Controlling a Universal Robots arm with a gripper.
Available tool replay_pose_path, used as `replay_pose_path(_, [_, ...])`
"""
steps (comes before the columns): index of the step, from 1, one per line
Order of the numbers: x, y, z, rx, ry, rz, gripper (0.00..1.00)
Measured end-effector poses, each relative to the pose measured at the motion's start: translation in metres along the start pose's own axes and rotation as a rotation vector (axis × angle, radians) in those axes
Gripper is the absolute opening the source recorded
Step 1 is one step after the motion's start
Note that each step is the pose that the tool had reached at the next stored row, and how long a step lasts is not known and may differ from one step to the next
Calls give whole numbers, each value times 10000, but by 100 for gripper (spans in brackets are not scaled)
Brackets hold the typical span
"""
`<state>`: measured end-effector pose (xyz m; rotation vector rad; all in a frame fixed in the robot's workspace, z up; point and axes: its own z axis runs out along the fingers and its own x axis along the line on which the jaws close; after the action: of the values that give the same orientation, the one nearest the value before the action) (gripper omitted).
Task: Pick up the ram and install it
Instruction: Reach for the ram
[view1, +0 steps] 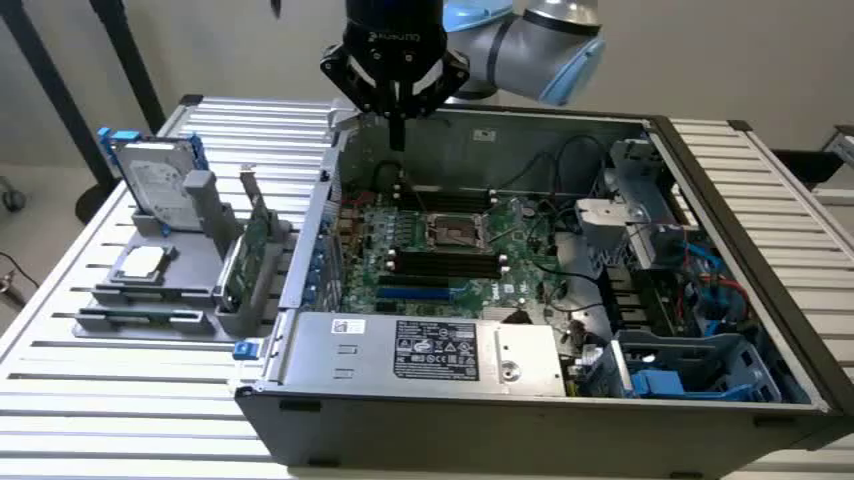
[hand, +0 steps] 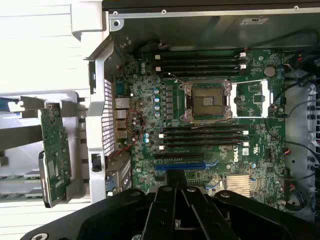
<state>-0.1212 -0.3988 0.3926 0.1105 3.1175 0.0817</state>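
Power supply (view1: 427, 350) sits at the near wall of the open case (view1: 400, 420), with the motherboard (view1: 441, 240) lying flat behind it. Gray tray (view1: 147, 322) on the exterior view's left holds a hard drive (view1: 154, 180) and an upright green card (view1: 247, 255). Gripper is shut and holds nothing. Arm points straight down over the motherboard.

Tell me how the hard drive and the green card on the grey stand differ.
The hard drive is silver with a pale label; the green card is a bare circuit board. The hard drive sits in a blue frame; the green card has a metal bracket. The green card stands nearer the computer case than the hard drive. Both stand upright on the grey stand.
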Motion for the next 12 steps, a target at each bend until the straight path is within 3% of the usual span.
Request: replay_pose_path(12, [0, 0, 0, -5, 0, 0, 11])
